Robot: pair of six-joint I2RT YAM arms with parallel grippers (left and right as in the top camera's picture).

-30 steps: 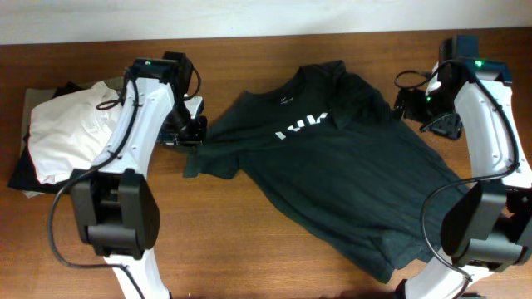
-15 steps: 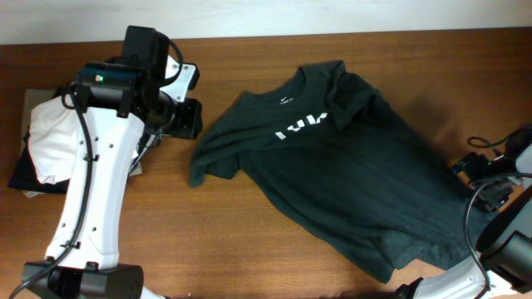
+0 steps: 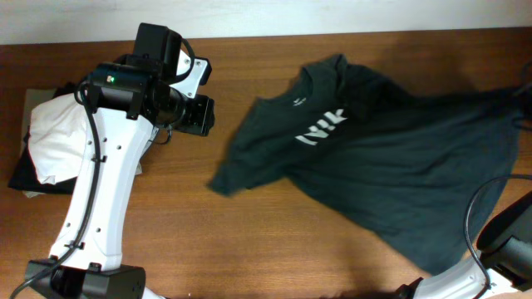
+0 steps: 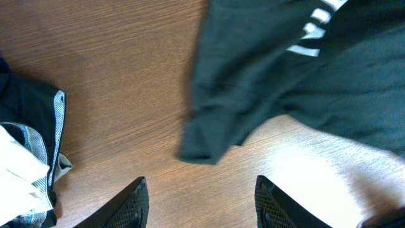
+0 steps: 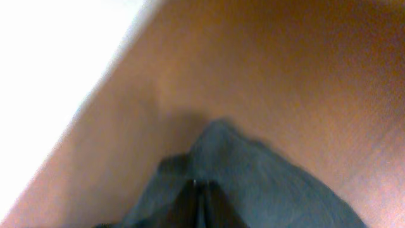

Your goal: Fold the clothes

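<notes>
1. Overhead: the dark charcoal T-shirt (image 3: 391,166) lies across the right half of the tabletop (image 3: 166,237), chest up, with its white letters (image 3: 322,127) showing; its far right part stretches to the right edge and runs out of the picture there; one sleeve (image 3: 237,170) points toward the middle of the tabletop; the left arm (image 3: 104,183) reaches toward the far left corner, its head apart from that sleeve; a white shirt (image 3: 54,141) tops a stack of dark garments (image 3: 25,178) at the left edge; the right tool is outside this view.
2. Left wrist: the left tool (image 4: 205,204) stands half open, its two black fingertips apart with only bare wood between them; the sleeve lies flat just beyond them, untouched; the stack shows at the left.
3. Right wrist: the view is blurred; the right tool (image 5: 199,206) appears clamped on a fold of the T-shirt, which rises above it as a dark peak; brown wood lies behind.
</notes>
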